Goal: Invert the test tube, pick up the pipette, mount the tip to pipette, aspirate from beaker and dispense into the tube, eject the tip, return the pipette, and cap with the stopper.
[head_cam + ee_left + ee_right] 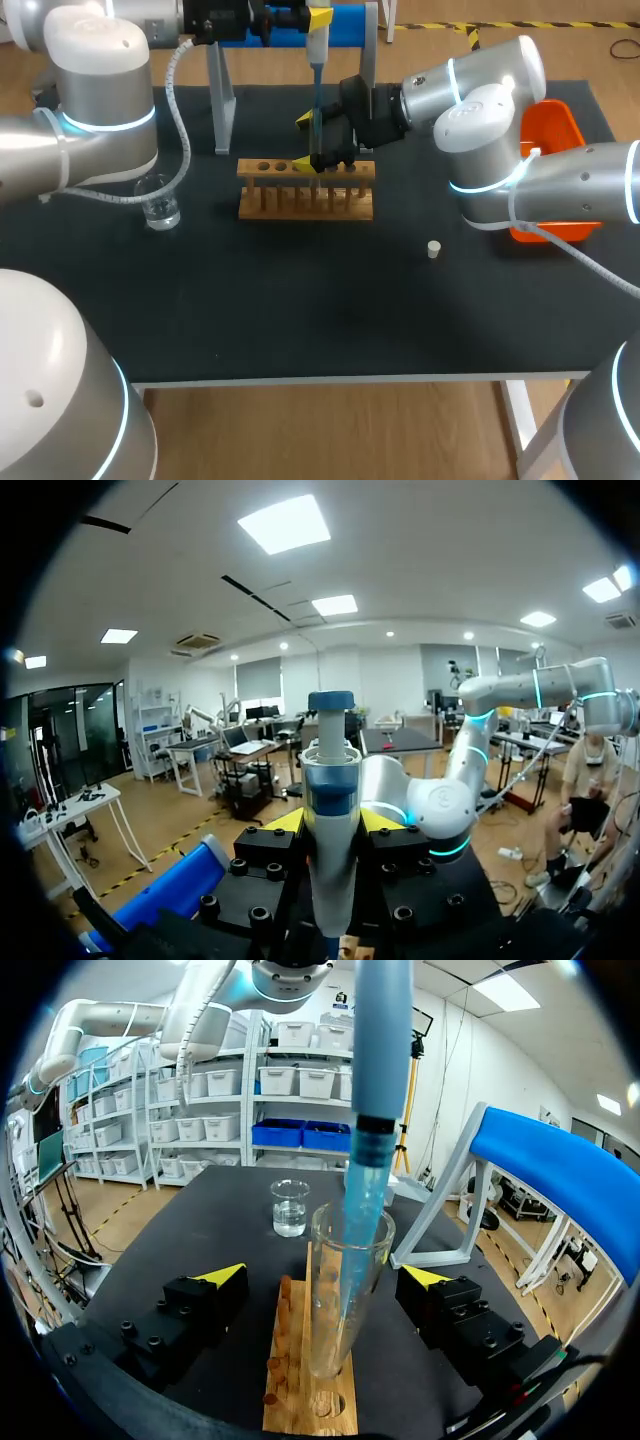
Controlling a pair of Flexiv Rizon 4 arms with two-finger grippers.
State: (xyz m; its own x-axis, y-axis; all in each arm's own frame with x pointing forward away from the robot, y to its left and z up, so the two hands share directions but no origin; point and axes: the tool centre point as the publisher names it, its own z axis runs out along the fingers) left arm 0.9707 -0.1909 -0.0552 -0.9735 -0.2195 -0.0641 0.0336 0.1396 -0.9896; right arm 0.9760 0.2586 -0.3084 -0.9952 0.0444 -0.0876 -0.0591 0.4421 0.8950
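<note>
Left hand [332,823] was clamped tight on the pipette [330,770], its blue tip [352,1260] down inside the test tube [322,1345] standing in the wooden rack [290,1392]. Right hand [325,1276] sat wide apart, flanking the tube without touching. Beaker [160,205] and stopper [434,249] stood apart on the worktop [300,310].

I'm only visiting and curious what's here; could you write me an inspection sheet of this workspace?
Surface: black table.
Job's things: test tube upright in wooden rack, pipette reaching into it; beaker and stopper apart on the table.
Clutter: orange bin at the edge; stand behind rack.
Grippers: left gripper shut on pipette; right gripper open around test tube.
Cables: grey hose along each arm.
Surroundings: lab with storage shelves, desks and a person.
</note>
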